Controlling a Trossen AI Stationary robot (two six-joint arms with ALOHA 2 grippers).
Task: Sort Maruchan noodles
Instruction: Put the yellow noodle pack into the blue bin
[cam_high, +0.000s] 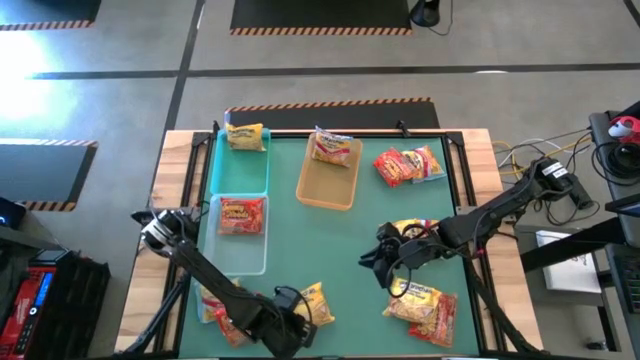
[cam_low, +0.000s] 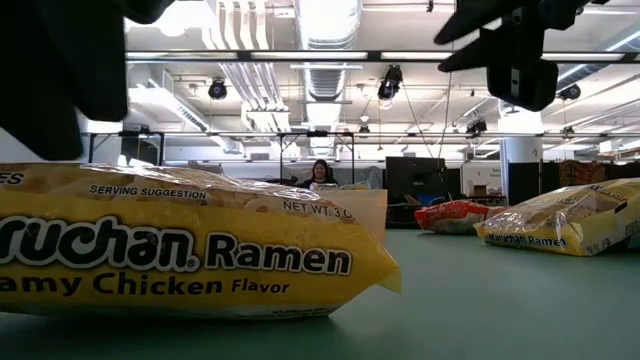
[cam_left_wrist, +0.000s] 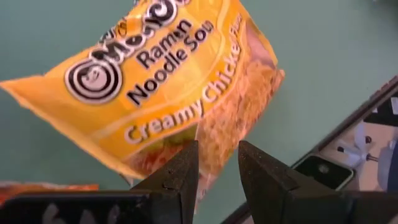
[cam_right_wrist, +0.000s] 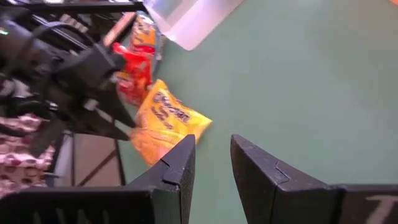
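Left gripper (cam_high: 300, 325): you have it low at the near edge of the green worktop (cam_high: 330, 240), fingers (cam_left_wrist: 177, 177) parted by a narrow gap, right by a yellow Creamy Chicken packet (cam_high: 315, 303). In your left wrist view that packet (cam_left_wrist: 155, 81) shows at the fingertips; whether they touch or hold it, you cannot tell.

Right gripper (cam_high: 378, 255): you have it over the middle-right of the worktop, fingers (cam_right_wrist: 177, 171) apart with only bare mat between them, empty.

Packets, as you see them from above:
- Red-and-orange packets (cam_high: 215, 310), near left corner, beside the left arm.
- One yellow packet (cam_high: 246, 136) in the teal tray (cam_high: 240, 170), far left.
- One red packet (cam_high: 241, 216) in the clear tray (cam_high: 240, 255), just nearer than the teal one.
- One orange-and-red packet (cam_high: 330, 148) at the far end of the tan tray (cam_high: 330, 190), centre far.
- A loose cluster of red packets (cam_high: 408, 165), far right, on the mat.
- A yellow packet on a red one, near right, just nearer than the right gripper.
- One yellow packet (cam_high: 412, 229) beside the right arm, partly hidden by it.

Low view: the Creamy Chicken packet fills your foreground; a second yellow packet (cam_low: 560, 230) and a red one (cam_low: 455, 215) lie farther right. A person (cam_low: 321, 173) sits in the room beyond.
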